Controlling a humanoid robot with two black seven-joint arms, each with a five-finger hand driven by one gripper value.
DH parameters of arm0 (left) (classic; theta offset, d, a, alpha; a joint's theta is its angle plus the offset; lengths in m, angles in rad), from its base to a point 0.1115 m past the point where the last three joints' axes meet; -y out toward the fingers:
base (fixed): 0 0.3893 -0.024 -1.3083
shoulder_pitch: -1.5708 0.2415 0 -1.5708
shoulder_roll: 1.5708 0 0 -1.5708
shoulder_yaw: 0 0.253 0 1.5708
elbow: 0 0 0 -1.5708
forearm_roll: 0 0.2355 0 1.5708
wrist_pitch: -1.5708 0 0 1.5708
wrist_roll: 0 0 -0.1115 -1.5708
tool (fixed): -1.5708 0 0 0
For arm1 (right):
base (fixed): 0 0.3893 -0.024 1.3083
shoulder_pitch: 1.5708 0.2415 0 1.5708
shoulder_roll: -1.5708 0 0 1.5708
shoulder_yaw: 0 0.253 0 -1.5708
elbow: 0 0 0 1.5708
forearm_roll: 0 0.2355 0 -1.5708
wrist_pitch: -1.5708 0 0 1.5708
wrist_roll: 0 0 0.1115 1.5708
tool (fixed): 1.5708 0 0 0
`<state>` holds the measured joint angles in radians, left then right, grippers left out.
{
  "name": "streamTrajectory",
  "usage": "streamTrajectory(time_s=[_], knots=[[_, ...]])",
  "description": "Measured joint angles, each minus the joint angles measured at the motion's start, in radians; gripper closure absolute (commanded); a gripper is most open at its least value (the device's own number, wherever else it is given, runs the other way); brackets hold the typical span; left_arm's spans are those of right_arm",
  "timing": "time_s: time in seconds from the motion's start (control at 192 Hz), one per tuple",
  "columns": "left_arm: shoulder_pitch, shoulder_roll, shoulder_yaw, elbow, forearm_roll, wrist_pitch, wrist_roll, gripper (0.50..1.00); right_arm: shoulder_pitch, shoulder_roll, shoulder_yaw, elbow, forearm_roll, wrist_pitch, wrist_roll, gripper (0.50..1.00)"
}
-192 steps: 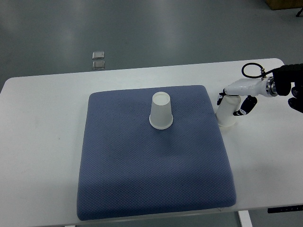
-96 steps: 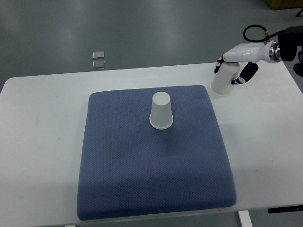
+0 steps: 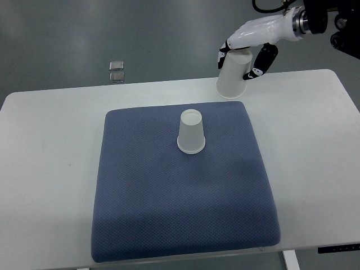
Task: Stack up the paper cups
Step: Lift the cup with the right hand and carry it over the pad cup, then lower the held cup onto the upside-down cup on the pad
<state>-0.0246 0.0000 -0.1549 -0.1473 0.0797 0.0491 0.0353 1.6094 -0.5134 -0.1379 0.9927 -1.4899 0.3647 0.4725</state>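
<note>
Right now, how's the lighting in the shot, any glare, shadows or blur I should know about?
Top view: light is soft and even, the white table bright but not blown out; only a faint shadow shows on the pad; the cup on the pad is sharp; the held cup and right hand look slightly soft; a dull sheen sits on the floor.

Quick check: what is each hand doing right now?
Right hand: closed around an upside-down white paper cup, held above the far edge of the white table.
Left hand: not in view.
</note>
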Motion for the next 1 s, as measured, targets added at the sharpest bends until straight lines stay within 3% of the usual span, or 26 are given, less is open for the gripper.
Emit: streamTrajectory(time_s=[0.39,0.999], knots=[[0.0,0.0,0.0,0.0,0.0,0.0,0.0,0.5,0.0,0.108,0.002,0.0,0.001,0.056,0.002,0.812],[0.0,0.0,0.0,0.0,0.0,0.0,0.0,0.5,-0.044,0.183,0.006,-0.056,0.003,0.052,-0.002,0.807]])
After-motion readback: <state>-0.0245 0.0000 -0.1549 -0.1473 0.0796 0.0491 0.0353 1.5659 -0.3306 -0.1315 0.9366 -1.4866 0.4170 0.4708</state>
